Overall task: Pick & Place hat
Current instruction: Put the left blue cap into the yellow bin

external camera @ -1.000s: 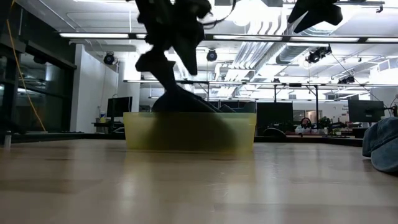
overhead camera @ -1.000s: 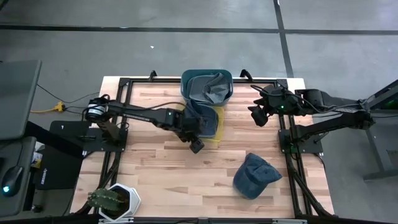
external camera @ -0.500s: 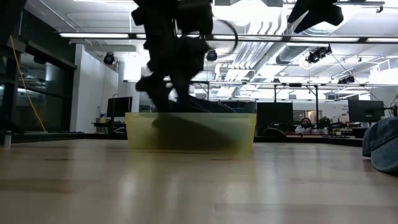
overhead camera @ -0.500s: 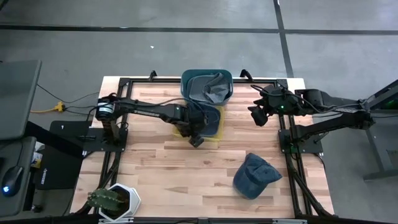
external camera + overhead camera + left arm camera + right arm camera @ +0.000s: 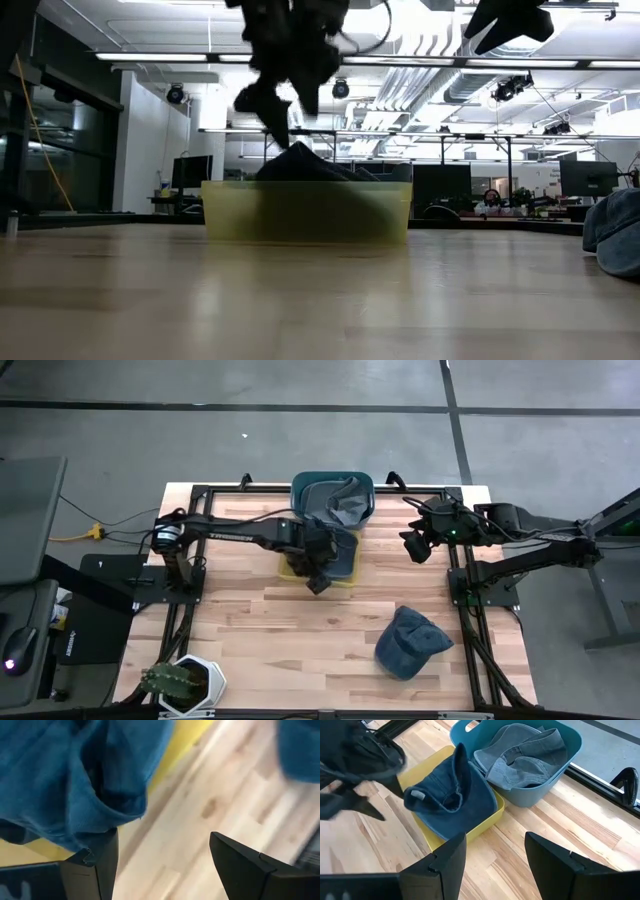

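A blue denim hat [image 5: 332, 552] lies in a yellow bin [image 5: 345, 585] near the table's middle; the low view shows its crown [image 5: 298, 162] rising above the bin's wall [image 5: 305, 212]. My left gripper [image 5: 318, 584] hangs open over the bin's near rim, clear above it [image 5: 285, 108]; in its wrist view the hat [image 5: 75, 780] lies just past the open fingers [image 5: 160, 865]. Another blue hat [image 5: 410, 643] rests on the table near the right edge. My right gripper [image 5: 412, 550] waits open, held high at the far right [image 5: 495, 860].
A teal bin [image 5: 298, 488] holding a grey hat [image 5: 338, 503] stands behind the yellow bin at the far edge. A potted cactus [image 5: 180, 682] sits at the near left corner. Black frame rails [image 5: 470, 610] run along both sides. Bare wood [image 5: 260, 630] lies before the yellow bin.
My left gripper has drifted a little toward the far edge, over the yellow bin's near rim, and has stayed open. The hat in the bin lies still.
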`<state>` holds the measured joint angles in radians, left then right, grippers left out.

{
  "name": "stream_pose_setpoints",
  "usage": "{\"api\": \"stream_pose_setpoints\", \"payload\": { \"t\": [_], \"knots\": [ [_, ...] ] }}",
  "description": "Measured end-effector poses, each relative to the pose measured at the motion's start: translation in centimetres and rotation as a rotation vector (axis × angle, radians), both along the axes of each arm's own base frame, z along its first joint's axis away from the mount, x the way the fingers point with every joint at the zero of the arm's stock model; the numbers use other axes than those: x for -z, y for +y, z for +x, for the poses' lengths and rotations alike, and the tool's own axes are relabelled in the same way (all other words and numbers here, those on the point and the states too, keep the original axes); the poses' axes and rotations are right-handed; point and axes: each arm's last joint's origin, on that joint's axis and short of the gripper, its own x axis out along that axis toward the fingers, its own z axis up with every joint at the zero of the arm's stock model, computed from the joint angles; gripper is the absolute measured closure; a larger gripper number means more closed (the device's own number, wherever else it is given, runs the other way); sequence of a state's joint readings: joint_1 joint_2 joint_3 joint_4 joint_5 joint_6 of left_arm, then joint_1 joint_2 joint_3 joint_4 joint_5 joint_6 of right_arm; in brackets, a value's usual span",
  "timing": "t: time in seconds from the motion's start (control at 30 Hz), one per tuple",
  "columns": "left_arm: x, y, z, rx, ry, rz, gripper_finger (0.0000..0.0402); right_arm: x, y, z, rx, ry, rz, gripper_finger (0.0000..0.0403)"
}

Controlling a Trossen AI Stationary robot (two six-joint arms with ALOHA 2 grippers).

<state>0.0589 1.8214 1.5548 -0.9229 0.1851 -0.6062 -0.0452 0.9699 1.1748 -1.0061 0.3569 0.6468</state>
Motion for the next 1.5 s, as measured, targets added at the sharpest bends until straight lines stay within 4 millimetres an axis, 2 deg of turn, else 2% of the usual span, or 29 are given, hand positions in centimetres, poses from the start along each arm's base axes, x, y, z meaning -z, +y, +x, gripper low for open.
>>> {"api": "stream_pose_setpoints", "payload": {
  "t": [0.1, 0.23, 0.33, 0.47, 0.63, 0.73, 0.83, 1.0, 1.17, 1.37, 1.5],
  "knots": [
    [-1.8, -0.1, 0.0, 0.019, -0.006, -0.044, 0.0145, 0.0, 0.0, 0.0, 0.0, 0.0, 0.0, 0.0206],
    [-3.2, -0.2, -0.2, 0.033, -0.004, -0.062, 0.0145, 0.0, 0.0, 0.0, -0.002, 0.001, -0.002, 0.0206],
    [-3.8, 0.3, 0.0, -0.029, -0.024, 0.09, 0.0145, 0.0, 0.0, 0.0, -0.008, 0.006, -0.013, 0.0206],
    [-5.5, 2.1, 0.2, -0.142, -0.069, 0.32, 0.0145, 0.0, 0.0, 0.0, -0.003, 0.007, -0.02, 0.0206],
    [-6.3, 5.2, 0.6, -0.248, -0.142, 0.411, 0.0145, 0.0, -0.1, 0.0, 0.003, 0.005, -0.023, 0.0206],
    [-5.5, 7.6, 0.7, -0.275, -0.142, 0.392, 0.0145, 0.0, 0.0, 0.0, 0.013, 0.0, -0.013, 0.0206],
    [-3.6, 9.8, 1.0, -0.302, -0.087, 0.374, 0.0145, 0.0, 0.0, 0.0, 0.014, -0.002, -0.009, 0.0206],
    [-1.9, 12.0, 1.2, -0.293, -0.045, 0.349, 0.0145, 0.0, 0.0, 0.0, 0.02, -0.006, -0.002, 0.0206],
    [0.3, 12.1, 2.1, -0.231, -0.003, 0.281, 0.0145, 0.0, -0.1, 0.0, 0.04, -0.016, 0.011, 0.0206],
    [1.6, 11.4, 2.8, -0.169, 0.03, 0.281, 0.0145, 0.0, -0.1, 0.0, 0.056, -0.024, 0.024, 0.0206],
    [1.8, 11.5, 2.7, -0.171, 0.051, 0.289, 0.0145, 0.0, -0.1, 0.0, 0.063, -0.028, 0.03, 0.0206]
  ]
}}
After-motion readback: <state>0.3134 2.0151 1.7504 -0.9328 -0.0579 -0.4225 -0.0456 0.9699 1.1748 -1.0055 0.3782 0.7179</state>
